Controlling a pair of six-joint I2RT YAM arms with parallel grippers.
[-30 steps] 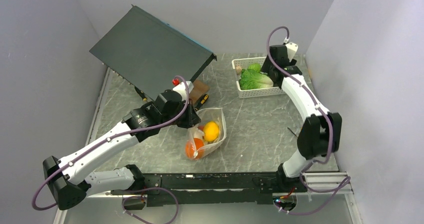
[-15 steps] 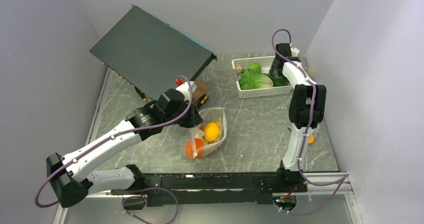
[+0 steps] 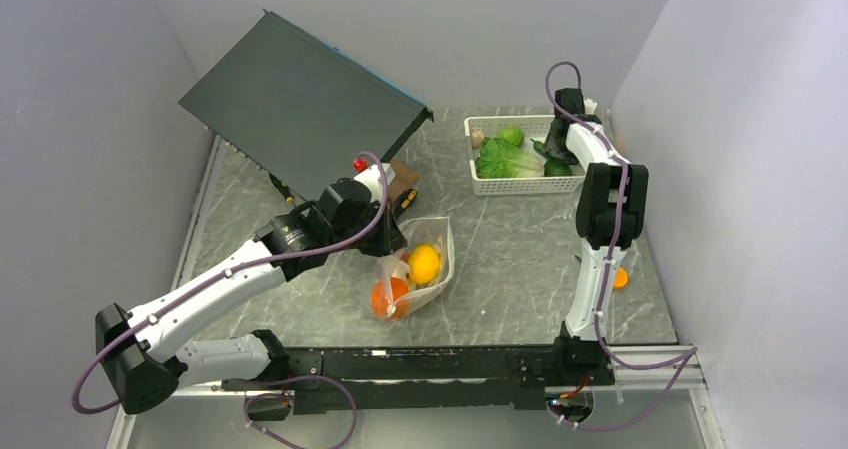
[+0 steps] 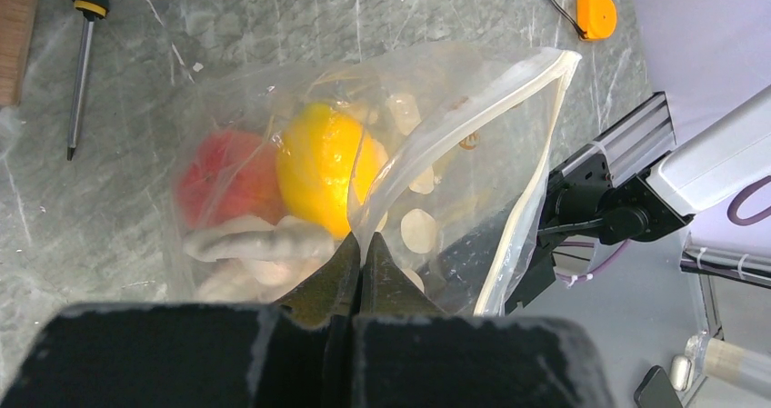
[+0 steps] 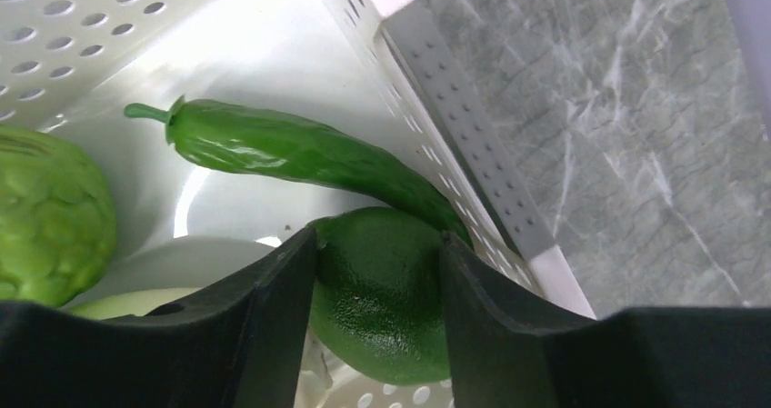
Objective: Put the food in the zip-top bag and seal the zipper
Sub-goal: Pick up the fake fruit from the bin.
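The clear dotted zip-top bag (image 3: 418,269) lies mid-table holding a yellow fruit (image 4: 323,167), a pink-orange peach (image 4: 227,176) and a pale beige piece (image 4: 259,244). An orange (image 3: 388,297) shows at its near end. My left gripper (image 4: 361,244) is shut on the bag's upper film just inside the mouth, lifting it open. The whitish zipper (image 4: 536,144) runs along the mouth edge to the right. My right gripper (image 5: 377,285) is down in the white basket (image 5: 473,108), its fingers pressed on both sides of a dark green round fruit (image 5: 382,299).
In the basket also lie a long green pepper (image 5: 300,149), a knobbly green piece (image 5: 50,217) and a lettuce (image 3: 505,157). A dark panel (image 3: 300,99) leans at the back left. A screwdriver (image 4: 82,63) and an orange tape measure (image 4: 595,14) lie on the table.
The right arm has folded upright and its gripper has gone deeper into the basket's right end, around the green fruit. The left gripper still holds the bag, hardly moved.
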